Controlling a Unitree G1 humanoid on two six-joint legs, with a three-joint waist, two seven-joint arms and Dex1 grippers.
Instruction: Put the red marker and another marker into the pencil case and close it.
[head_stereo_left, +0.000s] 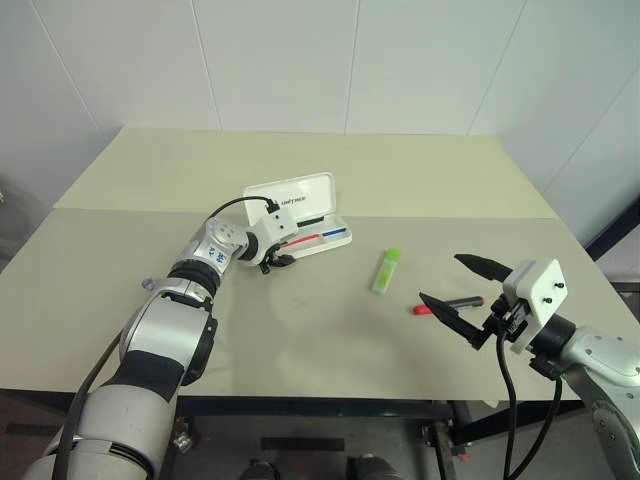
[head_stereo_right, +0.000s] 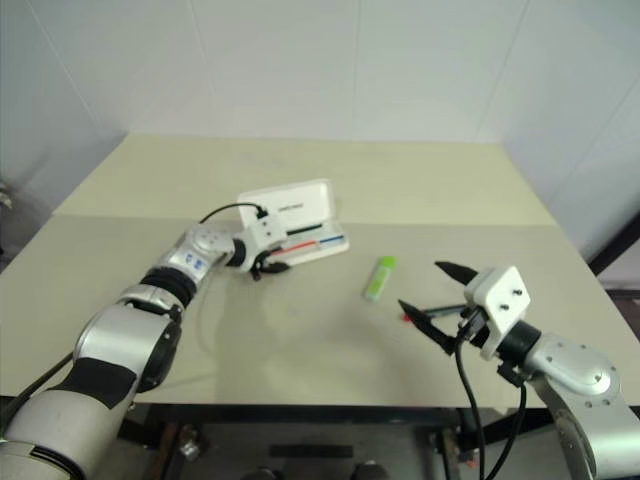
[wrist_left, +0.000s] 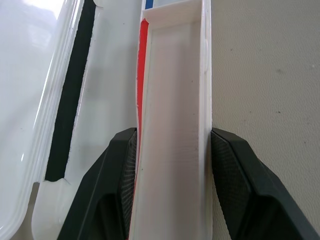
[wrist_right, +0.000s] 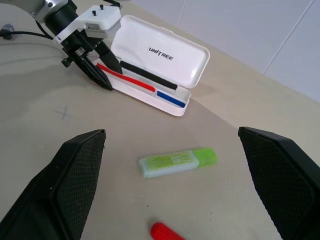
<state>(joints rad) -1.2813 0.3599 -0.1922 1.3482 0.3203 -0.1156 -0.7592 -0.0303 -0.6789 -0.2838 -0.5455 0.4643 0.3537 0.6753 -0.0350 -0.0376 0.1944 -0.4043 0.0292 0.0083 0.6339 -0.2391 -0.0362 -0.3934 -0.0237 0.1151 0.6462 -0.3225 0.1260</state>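
A: Where does the pencil case (head_stereo_left: 300, 215) lie, and which way does its long axis run?
B: On the beige tabletop (head_stereo_left: 330, 330), towards its far left. It is a flat, white, hard plastic box with rounded corners. Its long axis runs across the tabletop, the right end a little farther away. The lid stands open behind the tray, showing a dark logo. Inside the tray a red-and-blue stripe runs along the length.

A: What is the left pincer (wrist_right: 100, 75) doing?
B: Its two black textured fingers (wrist_left: 235, 175) straddle the front wall of the tray at its left end, one inside and one outside, touching it on both sides: clamped on the case.

A: And the markers?
B: The green highlighter (head_stereo_left: 386, 270) lies to the right of the case, apart from it. It is short and chunky, with a translucent yellow-green body. Its long axis runs roughly front to back, the cap end farther away. The red marker (head_stereo_left: 448, 304) lies nearer and farther right. It is slim, with a dark body, and its red cap points left.

A: The right pincer (head_stereo_left: 458, 290)?
B: It hovers over the red marker with its fingers wide apart, holding nothing.
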